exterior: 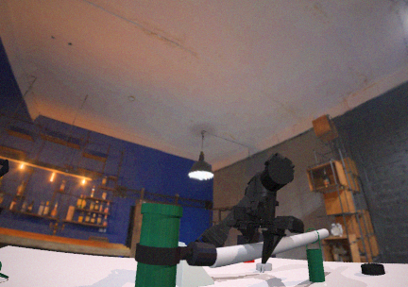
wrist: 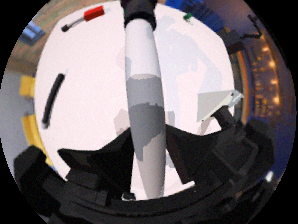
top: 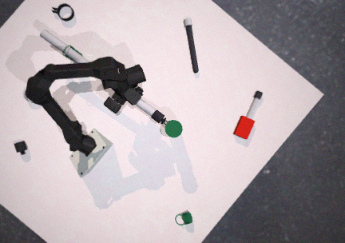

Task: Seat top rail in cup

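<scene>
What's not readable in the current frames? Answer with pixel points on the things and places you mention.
- Seating depth of the rail's [top: 148,107] [exterior: 294,241] [wrist: 145,55] cut end: hidden inside the black end cup [top: 158,116] [exterior: 202,254] [wrist: 140,15] in all views.
- Foot of the big post [top: 173,129] [exterior: 160,236]: cut off by the exterior view's bottom edge, under its own cap from the top.
- Pincer [wrist: 147,125] contact on the rail: arm covers it from the top.
</scene>
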`<state>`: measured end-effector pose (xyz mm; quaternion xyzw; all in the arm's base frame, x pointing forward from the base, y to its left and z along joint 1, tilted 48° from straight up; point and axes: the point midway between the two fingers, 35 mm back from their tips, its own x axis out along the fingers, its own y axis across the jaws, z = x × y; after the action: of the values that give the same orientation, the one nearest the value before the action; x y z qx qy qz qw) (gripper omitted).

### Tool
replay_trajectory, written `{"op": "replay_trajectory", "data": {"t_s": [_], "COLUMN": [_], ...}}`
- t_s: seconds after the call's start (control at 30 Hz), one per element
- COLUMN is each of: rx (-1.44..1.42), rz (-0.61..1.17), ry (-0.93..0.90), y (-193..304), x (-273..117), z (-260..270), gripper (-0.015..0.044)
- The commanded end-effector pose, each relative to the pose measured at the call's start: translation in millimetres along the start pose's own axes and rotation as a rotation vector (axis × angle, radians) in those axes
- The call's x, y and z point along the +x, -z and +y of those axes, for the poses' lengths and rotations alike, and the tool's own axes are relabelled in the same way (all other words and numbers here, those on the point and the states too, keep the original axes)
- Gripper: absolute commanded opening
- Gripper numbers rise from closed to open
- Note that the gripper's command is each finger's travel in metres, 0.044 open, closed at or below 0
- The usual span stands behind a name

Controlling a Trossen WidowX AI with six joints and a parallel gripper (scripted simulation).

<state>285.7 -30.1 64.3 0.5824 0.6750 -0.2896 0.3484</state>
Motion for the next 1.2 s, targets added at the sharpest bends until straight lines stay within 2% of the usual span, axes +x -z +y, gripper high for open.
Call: {"op": "replay_trajectory", "data": {"t_s": [0.0,1.17], "rx": [0.003,0.003], "rz": [-0.001,0.0], "ry": [-0.005,-0.005], "y": [1.4,9.8], "x": [-2.9,-11.5], "z": [-0.1,1.2], "gripper": [0.0,0.0]}}
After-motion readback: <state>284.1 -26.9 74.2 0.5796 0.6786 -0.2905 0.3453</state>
